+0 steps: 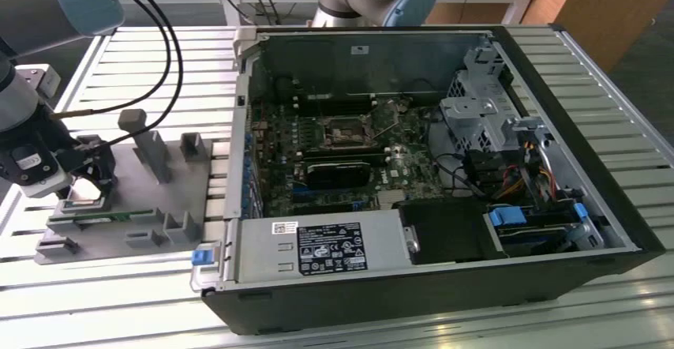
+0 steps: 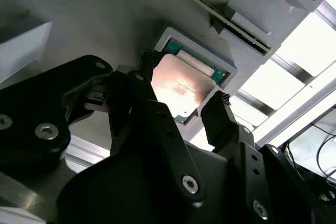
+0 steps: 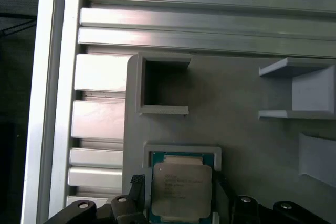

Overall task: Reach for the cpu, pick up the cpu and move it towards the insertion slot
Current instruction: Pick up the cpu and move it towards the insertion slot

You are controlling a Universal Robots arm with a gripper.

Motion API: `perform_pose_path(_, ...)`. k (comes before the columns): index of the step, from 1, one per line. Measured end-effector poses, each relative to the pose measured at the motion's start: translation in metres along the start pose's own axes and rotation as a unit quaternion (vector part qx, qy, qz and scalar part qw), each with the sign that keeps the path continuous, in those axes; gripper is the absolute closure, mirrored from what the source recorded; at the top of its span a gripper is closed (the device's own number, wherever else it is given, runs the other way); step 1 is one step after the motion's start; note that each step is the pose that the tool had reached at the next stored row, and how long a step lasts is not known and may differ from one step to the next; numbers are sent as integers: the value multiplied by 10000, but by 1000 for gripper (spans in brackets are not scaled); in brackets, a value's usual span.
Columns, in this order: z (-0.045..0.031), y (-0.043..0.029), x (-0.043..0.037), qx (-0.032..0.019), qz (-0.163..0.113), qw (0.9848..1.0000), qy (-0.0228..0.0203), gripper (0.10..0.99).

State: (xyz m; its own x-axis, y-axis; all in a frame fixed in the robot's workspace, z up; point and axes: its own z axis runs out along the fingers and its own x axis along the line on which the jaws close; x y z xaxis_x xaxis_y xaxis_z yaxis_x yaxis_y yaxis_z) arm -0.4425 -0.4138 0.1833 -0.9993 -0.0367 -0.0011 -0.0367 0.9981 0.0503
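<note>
The cpu [image 3: 181, 188], a flat silvery square chip with a green rim, lies in a square recess of the grey plastic fixture [image 1: 169, 203] at the exterior view's left. My gripper [image 1: 93, 169] hangs low over that recess, open. In both wrist views its black fingertips [image 2: 149, 59] stand on either side of the cpu [image 2: 181, 85], close to its edges; I cannot tell whether they touch it. The insertion slot [image 1: 345, 132], a dark square in a metal frame, sits on the motherboard inside the open computer case, well to the exterior view's right of the gripper.
A thin green memory strip [image 2: 223, 14] lies in the fixture beside the cpu's recess. Grey posts [image 1: 147, 148] rise from the fixture near the gripper. The case's walls [image 1: 245, 128], a black card [image 1: 337, 171] and drive cages [image 1: 479, 120] surround the socket.
</note>
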Motion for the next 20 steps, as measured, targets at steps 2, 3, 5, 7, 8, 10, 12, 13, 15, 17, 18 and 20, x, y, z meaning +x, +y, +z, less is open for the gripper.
perform_pose_path(2,4,3,1,0,0,10000,1,467)
perform_pose_path(3,4,3,1,0,0,10000,1,467)
perform_pose_path(5,5,3,1,0,1,10000,0,533)
perform_pose_path(7,5,4,1,0,1,10000,0,541)
perform_pose_path(8,3,4,1,-1,1,10000,-1,541)
perform_pose_path(10,-13,5,1,-1,1,10000,-1,541)
perform_pose_path(12,-37,6,1,-1,1,10000,0,541)
perform_pose_path(13,-43,7,1,-1,2,10000,-1,541)
perform_pose_path(15,-47,7,1,-1,1,10000,-2,541)
perform_pose_path(17,-53,7,1,0,1,10000,-1,541)
perform_pose_path(18,-54,7,1,-1,1,10000,-1,541)
perform_pose_path(20,-55,7,1,-1,1,10000,-1,541)
